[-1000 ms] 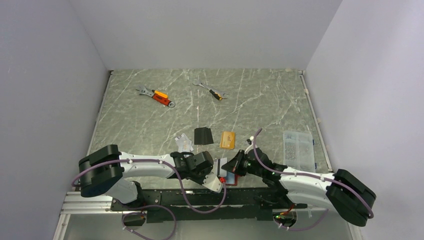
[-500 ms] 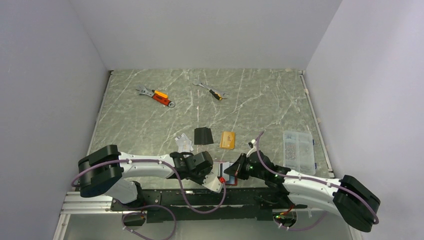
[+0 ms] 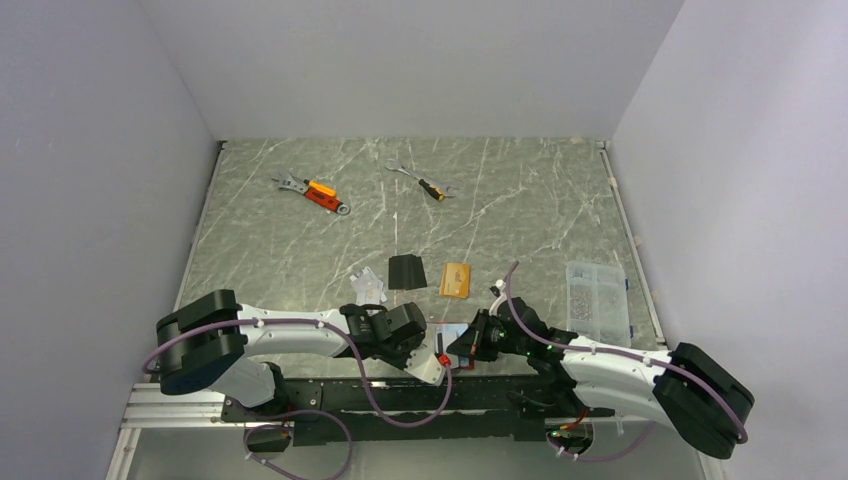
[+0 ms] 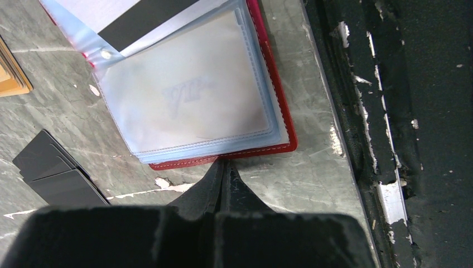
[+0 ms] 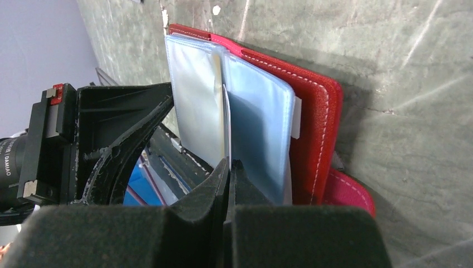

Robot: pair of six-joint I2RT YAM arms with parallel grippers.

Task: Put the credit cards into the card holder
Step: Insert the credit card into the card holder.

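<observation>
Jaws both closed, right pinching the card holder [image 5: 262, 123].

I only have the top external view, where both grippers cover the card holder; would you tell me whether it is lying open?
Observer: Yes. The left wrist view shows the card holder open, pale pockets showing, with a dark-striped card under a translucent sleeve.
Operator: Thank you. What is the right gripper doing?
Observer: In the right wrist view the right gripper is shut on a thin pale edge between two pockets. I cannot tell whether that is a card or a sleeve.
</observation>
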